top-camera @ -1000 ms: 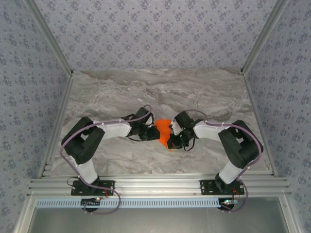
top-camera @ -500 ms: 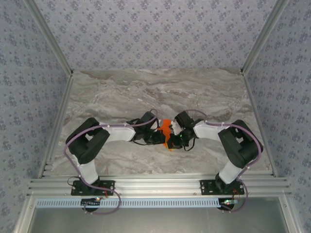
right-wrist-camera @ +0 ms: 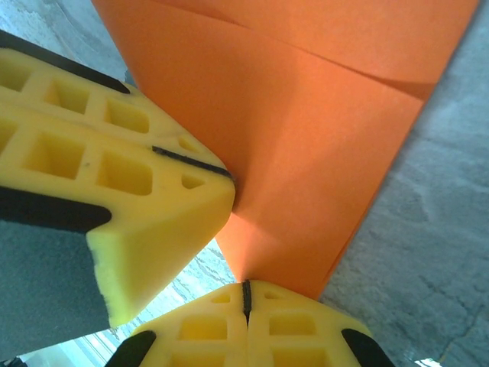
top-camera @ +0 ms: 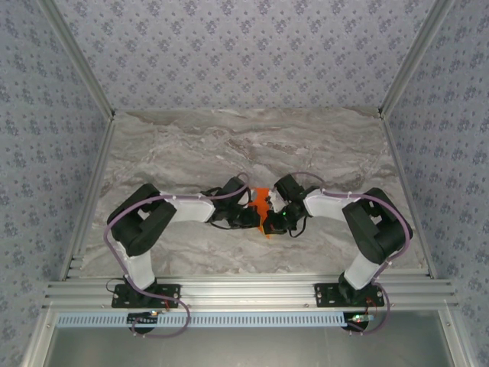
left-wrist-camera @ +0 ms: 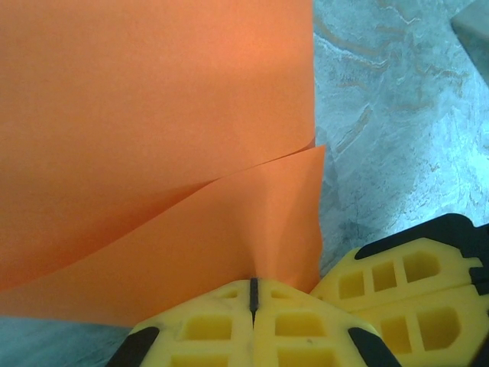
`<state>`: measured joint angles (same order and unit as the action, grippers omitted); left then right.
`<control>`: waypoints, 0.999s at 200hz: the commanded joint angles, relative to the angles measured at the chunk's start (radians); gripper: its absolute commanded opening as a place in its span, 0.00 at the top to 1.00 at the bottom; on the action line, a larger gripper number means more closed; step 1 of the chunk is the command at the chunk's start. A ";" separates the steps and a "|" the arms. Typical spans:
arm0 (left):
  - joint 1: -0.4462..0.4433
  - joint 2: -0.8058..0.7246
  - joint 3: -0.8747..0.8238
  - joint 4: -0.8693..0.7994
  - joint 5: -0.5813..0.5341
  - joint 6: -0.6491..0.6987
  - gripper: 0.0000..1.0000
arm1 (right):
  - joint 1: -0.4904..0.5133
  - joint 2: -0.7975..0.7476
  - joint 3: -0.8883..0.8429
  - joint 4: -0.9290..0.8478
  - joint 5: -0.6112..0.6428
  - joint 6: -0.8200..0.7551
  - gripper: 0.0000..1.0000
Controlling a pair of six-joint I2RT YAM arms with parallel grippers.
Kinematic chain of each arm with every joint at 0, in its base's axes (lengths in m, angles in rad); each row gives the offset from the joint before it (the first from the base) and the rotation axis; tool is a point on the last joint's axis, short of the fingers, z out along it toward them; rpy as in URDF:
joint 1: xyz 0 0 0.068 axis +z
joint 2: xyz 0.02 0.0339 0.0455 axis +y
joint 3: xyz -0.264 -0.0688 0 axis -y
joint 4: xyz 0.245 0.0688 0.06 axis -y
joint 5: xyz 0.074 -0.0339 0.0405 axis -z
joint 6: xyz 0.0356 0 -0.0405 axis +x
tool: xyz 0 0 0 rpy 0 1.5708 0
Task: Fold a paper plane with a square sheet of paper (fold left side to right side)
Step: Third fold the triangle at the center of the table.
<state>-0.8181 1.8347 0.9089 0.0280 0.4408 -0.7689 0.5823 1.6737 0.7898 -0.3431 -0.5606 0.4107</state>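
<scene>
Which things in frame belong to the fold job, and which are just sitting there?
In the job: orange paper sheet; left end effector and right end effector, both pinching it.
Just there: marbled tabletop; patterned walls; aluminium frame.

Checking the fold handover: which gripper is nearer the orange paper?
Neither: both touch it. The left gripper pinches the orange paper from its left; the right gripper pinches a corner from the right.

overhead rear; wrists close (sharing paper (left-wrist-camera: 153, 115))
</scene>
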 commanded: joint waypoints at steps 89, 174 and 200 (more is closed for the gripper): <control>0.250 -0.011 -0.021 -0.216 -0.200 0.188 0.97 | -0.006 0.057 -0.054 -0.133 0.187 -0.023 1.00; 0.144 -0.219 -0.009 -0.190 -0.124 0.185 0.93 | -0.006 0.058 -0.040 -0.118 0.167 -0.018 1.00; 0.088 -0.163 0.016 -0.140 -0.083 0.147 0.92 | -0.005 0.061 -0.034 -0.118 0.168 -0.016 1.00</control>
<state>-0.6876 1.6360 0.8967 -0.1398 0.3302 -0.5949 0.5823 1.6749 0.7910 -0.3290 -0.5533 0.4026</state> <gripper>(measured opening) 0.080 0.057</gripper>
